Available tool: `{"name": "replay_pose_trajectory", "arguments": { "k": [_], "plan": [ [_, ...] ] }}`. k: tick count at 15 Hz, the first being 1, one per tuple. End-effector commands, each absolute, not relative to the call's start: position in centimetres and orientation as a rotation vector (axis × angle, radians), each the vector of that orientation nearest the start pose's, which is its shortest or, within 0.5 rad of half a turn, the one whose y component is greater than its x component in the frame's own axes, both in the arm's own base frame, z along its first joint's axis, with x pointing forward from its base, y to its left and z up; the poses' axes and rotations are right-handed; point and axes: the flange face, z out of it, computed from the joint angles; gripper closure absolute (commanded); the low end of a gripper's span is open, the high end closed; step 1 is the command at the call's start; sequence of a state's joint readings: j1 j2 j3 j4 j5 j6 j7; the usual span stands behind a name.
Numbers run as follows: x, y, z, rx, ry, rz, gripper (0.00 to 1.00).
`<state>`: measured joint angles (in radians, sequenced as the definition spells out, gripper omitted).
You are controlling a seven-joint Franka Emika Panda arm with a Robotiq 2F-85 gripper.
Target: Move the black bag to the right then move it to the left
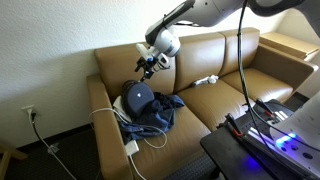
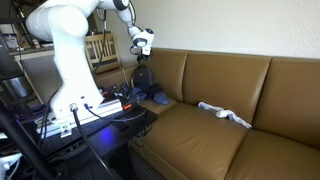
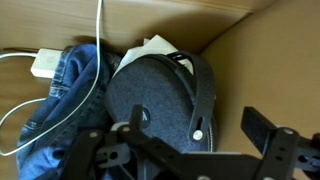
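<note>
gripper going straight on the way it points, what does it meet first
Most likely the small rounded navy-black soft bag, centred beneath the open gripper; how far off is unclear.

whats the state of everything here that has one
black bag: lying on the sofa, not gripped
gripper: open, hovering above the black bag
blue garment: crumpled, against the bag
white charger: cable attached, lying beside the garment

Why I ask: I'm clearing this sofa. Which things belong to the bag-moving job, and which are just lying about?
Job:
black bag
gripper, open, above the bag

Lying about:
blue denim garment
white charger
white cable
white cloth on another seat cushion
</note>
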<state>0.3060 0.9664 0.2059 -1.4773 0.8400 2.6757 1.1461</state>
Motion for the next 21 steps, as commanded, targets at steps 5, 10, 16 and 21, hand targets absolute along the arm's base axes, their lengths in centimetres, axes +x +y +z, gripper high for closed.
{"name": "replay_pose_trajectory", "arguments": {
  "k": [5,10,16,21],
  "plan": [
    [65.6,33.1,10.8,-1.855,1.74,0.428,0.0],
    [66.7,32.6,8.8,-1.663,1.793,0.438,0.0],
    [65.5,35.6,6.6,-1.714,1.704,0.355,0.0],
    [63.8,39.0,6.2,-1.873,1.497,0.095,0.0]
  ]
}}
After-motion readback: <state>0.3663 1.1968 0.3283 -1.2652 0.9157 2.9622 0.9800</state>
